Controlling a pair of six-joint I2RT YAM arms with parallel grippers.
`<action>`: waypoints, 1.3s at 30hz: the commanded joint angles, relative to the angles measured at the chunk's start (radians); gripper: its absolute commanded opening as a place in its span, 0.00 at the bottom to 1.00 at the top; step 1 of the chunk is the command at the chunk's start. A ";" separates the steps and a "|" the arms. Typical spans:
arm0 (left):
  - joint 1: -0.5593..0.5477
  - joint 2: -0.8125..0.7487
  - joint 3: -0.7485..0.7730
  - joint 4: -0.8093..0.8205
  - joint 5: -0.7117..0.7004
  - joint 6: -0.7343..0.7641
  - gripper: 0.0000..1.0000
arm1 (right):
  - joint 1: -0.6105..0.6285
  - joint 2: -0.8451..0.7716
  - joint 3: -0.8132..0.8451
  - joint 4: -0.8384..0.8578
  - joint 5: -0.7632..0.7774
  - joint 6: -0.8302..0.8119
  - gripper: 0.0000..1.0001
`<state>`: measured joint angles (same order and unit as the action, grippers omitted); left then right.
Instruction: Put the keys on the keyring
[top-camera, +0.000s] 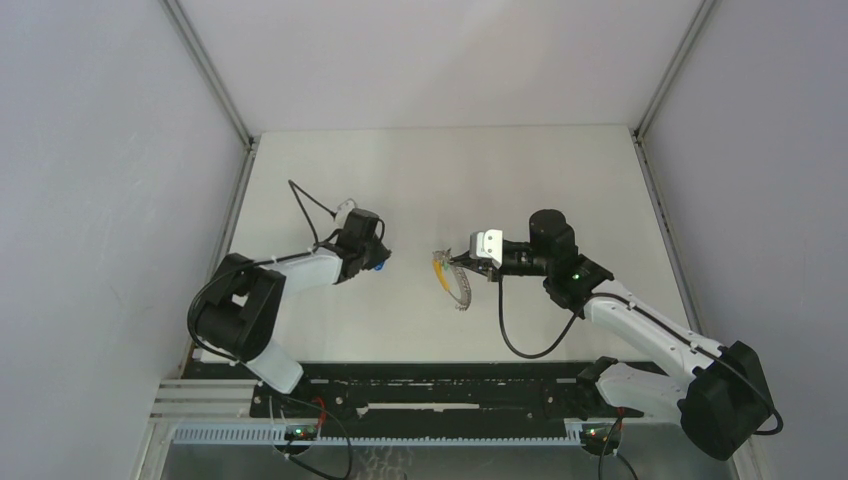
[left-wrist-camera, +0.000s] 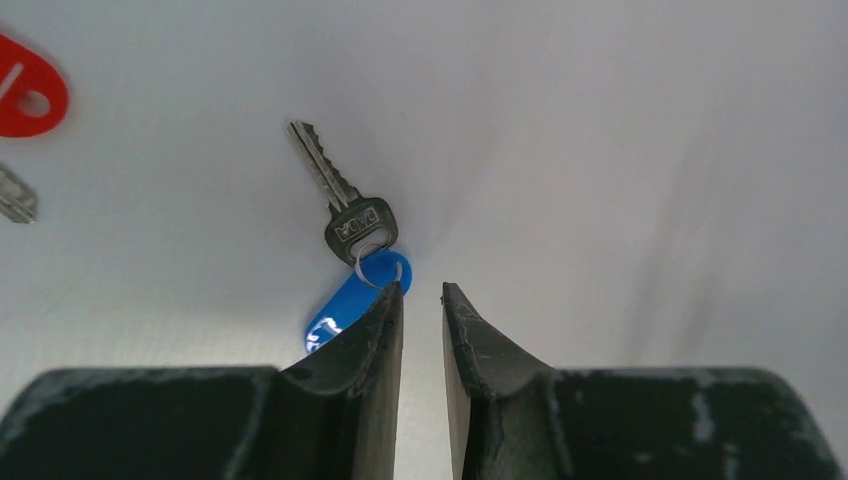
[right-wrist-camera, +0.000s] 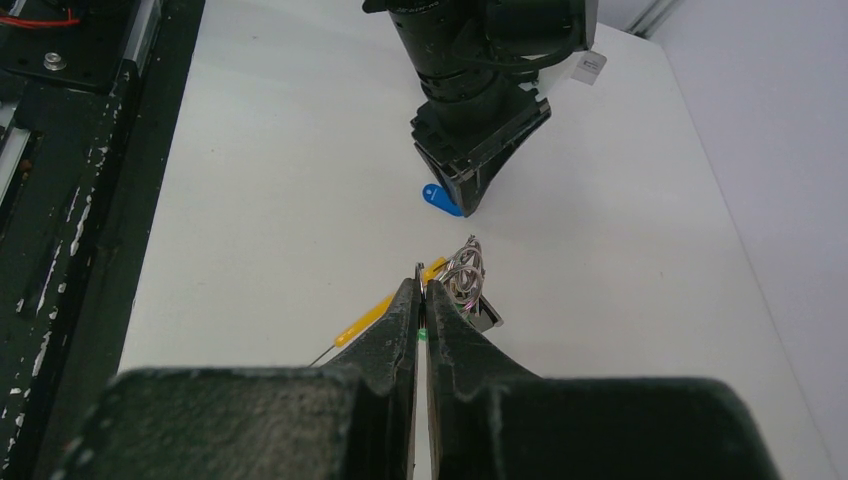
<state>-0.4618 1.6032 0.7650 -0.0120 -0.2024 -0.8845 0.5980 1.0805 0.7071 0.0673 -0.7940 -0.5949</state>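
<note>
**Keys Lie Loose as Robot Arms Square Up Over a Keyring**

The left gripper (left-wrist-camera: 422, 292) hovers low over the white table (top-camera: 560, 180). Its jaws stand a narrow gap apart with nothing between them. The blue key (left-wrist-camera: 360, 232) lies flat just ahead, its blue tag tucked partly behind the edge of one finger.

The red key (left-wrist-camera: 26, 86) lies well apart, cut off at the edge of the left wrist view.

Across from it, the right gripper (right-wrist-camera: 422, 280) is clenched. It appears to pinch the keyring (right-wrist-camera: 466, 272) at its very tips. The yellow tab (right-wrist-camera: 368, 318) sticks out to one side, and the bead chain (top-camera: 460, 292) curves away from it in the overhead view.

Neither key is on the ring. To an onlooker, the work seems to be at its opening step, which is picking up the blue key.

That next move calls for the left jaws to shift sideways until the tag or the key's head sits squarely between them. They must then close on a thin, flat piece lying flush against the table, where a slip looks likely.

After that the key would need carrying across with its small loop left clear for threading. Whether the ring's opening faces the left arm is too small to tell.
</note>
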 joint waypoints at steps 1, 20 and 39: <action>0.001 -0.027 -0.021 0.106 -0.034 -0.132 0.25 | 0.006 -0.025 0.000 0.030 0.001 -0.014 0.00; 0.102 -0.018 -0.057 0.056 0.028 -0.059 0.28 | 0.006 -0.020 0.000 0.035 -0.002 -0.015 0.00; -0.015 0.175 0.280 -0.087 0.169 0.392 0.31 | 0.006 -0.026 0.000 0.031 0.004 -0.014 0.00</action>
<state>-0.4423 1.7905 0.9806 -0.0563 -0.0719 -0.6785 0.5991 1.0805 0.7071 0.0624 -0.7902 -0.5987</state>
